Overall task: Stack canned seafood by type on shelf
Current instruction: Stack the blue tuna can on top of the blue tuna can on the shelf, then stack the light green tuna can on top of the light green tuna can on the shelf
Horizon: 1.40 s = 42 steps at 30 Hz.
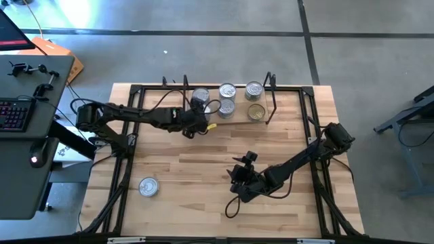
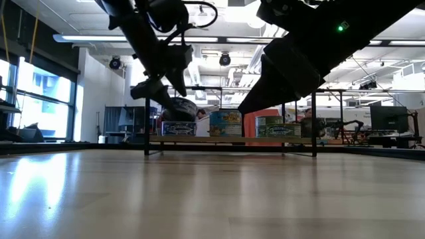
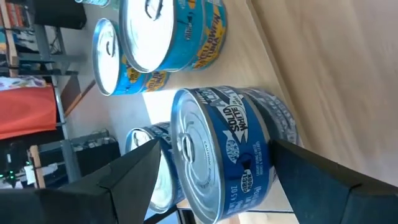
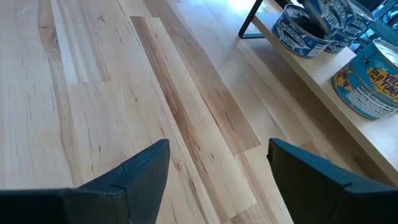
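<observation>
Left gripper (image 1: pixel 197 124) reaches over the small light-wood shelf in its black wire frame (image 1: pixel 239 120), its fingers spread wide on either side of a short round blue-labelled tin with a silver lid (image 3: pixel 233 149); whether they press it I cannot tell; more tins (image 1: pixel 226 90) stand in pairs further along the shelf; one silver-lidded tin (image 1: pixel 148 186) sits alone on the big wooden tabletop (image 1: pixel 196 176); right gripper (image 1: pixel 237 181) hangs open above bare boards.
</observation>
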Each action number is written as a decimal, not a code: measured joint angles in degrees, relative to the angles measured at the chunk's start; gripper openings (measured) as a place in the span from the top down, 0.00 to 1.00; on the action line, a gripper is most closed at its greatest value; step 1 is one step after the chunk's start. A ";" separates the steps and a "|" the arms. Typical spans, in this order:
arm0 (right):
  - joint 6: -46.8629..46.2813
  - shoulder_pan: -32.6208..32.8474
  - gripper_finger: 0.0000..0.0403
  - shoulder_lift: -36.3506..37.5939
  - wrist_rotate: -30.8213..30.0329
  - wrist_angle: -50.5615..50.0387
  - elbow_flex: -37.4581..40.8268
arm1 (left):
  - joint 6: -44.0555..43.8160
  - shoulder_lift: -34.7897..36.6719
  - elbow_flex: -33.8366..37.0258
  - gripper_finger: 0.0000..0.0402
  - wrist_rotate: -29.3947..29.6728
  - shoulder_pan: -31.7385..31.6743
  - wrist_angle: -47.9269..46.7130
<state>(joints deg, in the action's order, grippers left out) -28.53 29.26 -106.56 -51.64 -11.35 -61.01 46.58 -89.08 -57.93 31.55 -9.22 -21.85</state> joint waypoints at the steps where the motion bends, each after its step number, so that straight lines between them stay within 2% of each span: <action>1: 0.01 0.00 0.35 0.00 0.00 0.01 0.00 | 0.01 0.06 -0.21 0.25 -0.06 -0.21 -0.19; 13: 0.00 0.00 0.35 0.00 -0.02 0.00 0.00 | -3.44 0.07 -0.32 0.25 -3.67 -1.55 -1.48; 19: 0.00 0.00 0.35 0.00 -0.01 0.02 0.00 | -7.85 1.72 -0.36 0.26 0.20 1.07 -1.56; 22: 0.04 0.00 0.35 -0.02 -0.45 0.95 0.02 | -13.79 4.36 -1.87 0.26 0.94 4.83 -3.07; 26: 0.00 0.39 0.35 -0.12 -2.80 2.41 0.22 | -27.31 9.32 -2.32 0.26 0.89 12.13 -8.86; 28: 0.42 0.42 0.35 -0.20 -2.78 6.92 2.07 | -35.49 11.60 -2.11 0.27 0.72 17.06 -14.33; 33: 4.49 -0.06 0.35 -0.26 5.25 27.44 10.32 | -61.06 15.35 0.69 0.34 -0.43 33.41 -28.09; 38: 10.05 -0.39 0.35 -0.27 8.34 44.12 15.60 | -93.81 15.14 2.48 0.42 -10.15 50.50 -39.65; 42: 16.77 -0.34 0.35 -0.26 8.46 50.94 16.07 | -119.31 14.44 6.25 0.49 -20.25 60.93 -40.74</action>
<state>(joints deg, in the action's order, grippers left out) -11.76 28.91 -106.83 -43.18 39.59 -44.94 -72.74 -74.64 -51.68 11.30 51.70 -62.59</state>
